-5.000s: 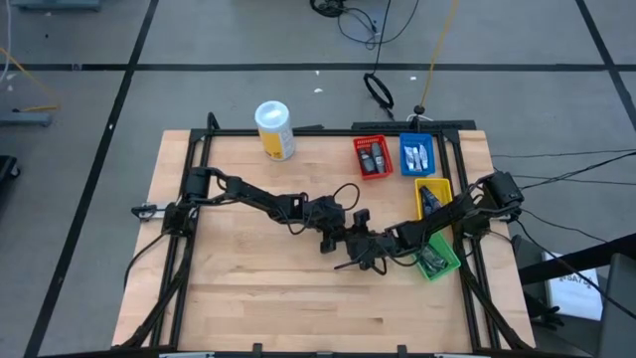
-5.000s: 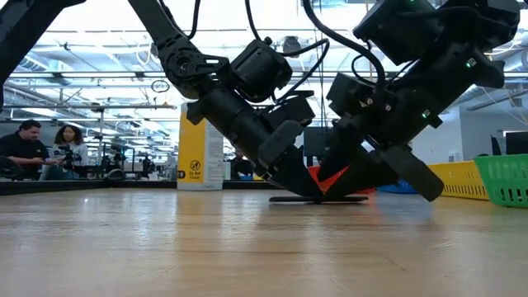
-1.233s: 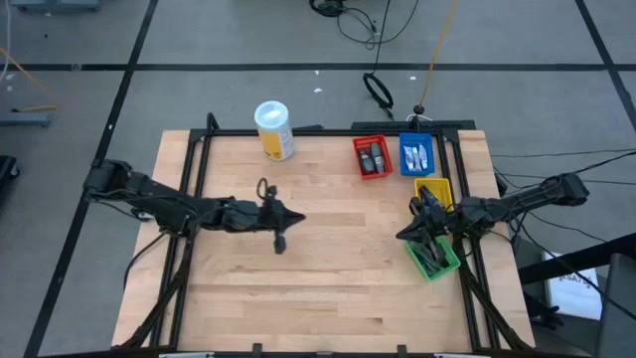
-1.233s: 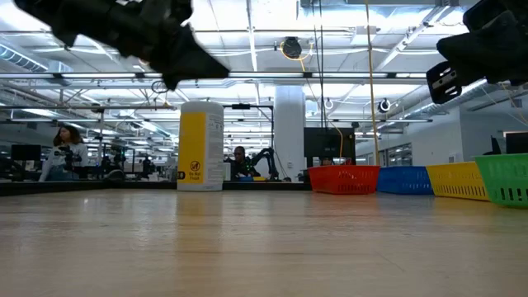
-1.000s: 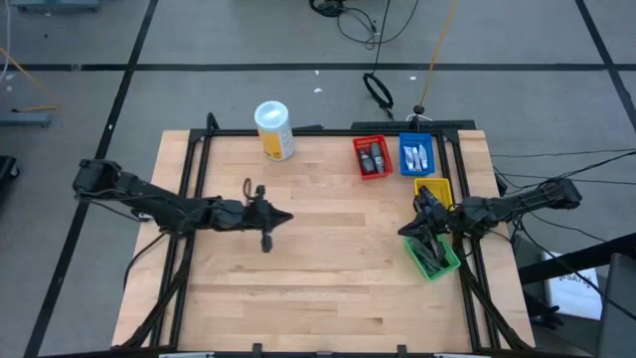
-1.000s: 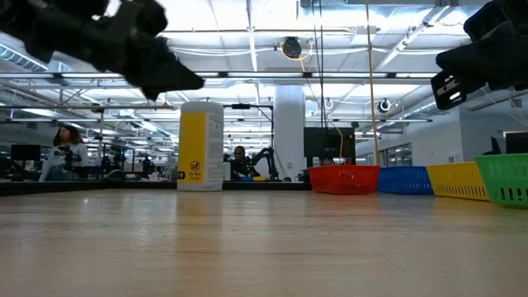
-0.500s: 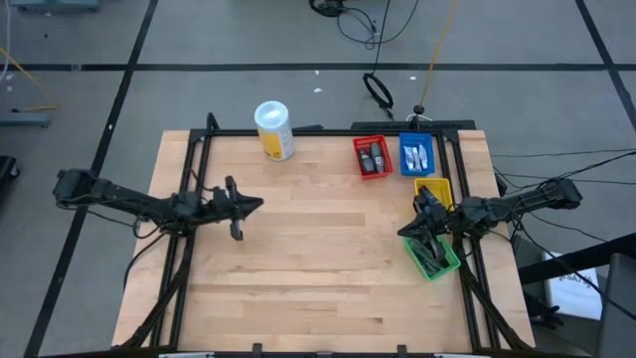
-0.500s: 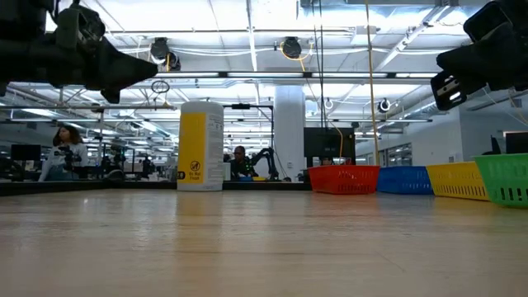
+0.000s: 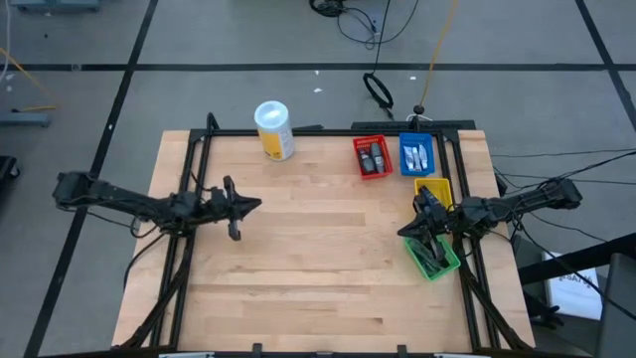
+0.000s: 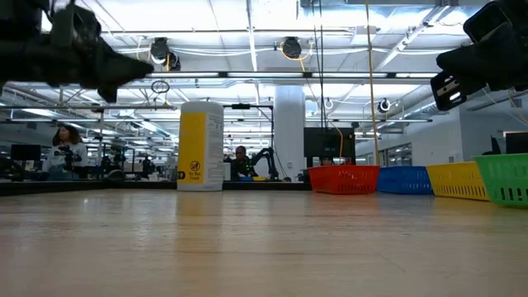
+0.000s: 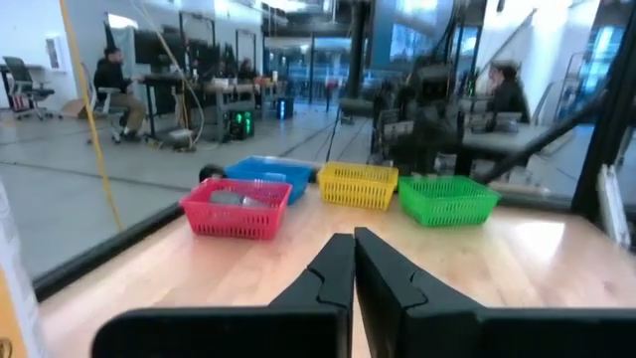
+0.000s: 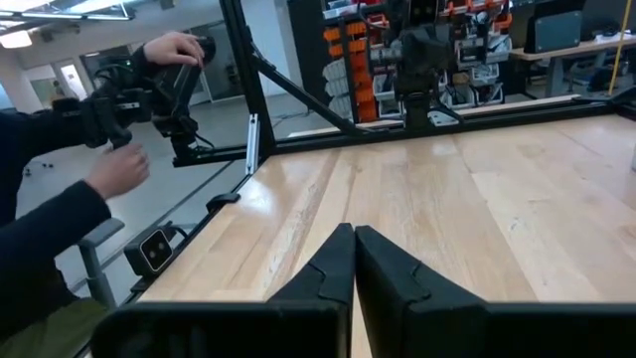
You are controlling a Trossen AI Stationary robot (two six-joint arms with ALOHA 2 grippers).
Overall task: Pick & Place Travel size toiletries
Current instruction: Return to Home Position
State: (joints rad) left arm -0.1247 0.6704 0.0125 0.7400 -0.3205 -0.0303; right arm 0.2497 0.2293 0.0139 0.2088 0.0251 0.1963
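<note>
Both clenched, empty: dark two-finger left gripper [image 11: 353, 241] over left part of wooden table [image 9: 328, 268], right gripper [image 12: 353, 231] just beside green plastic bin [image 11: 447, 199]. Small dark travel size toiletries [image 9: 373, 157] sit binned, nearest right arm.

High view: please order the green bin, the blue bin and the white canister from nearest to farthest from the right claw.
1. Green bin, beside the right claw.
2. Blue bin, back right.
3. White canister, back left.
</note>
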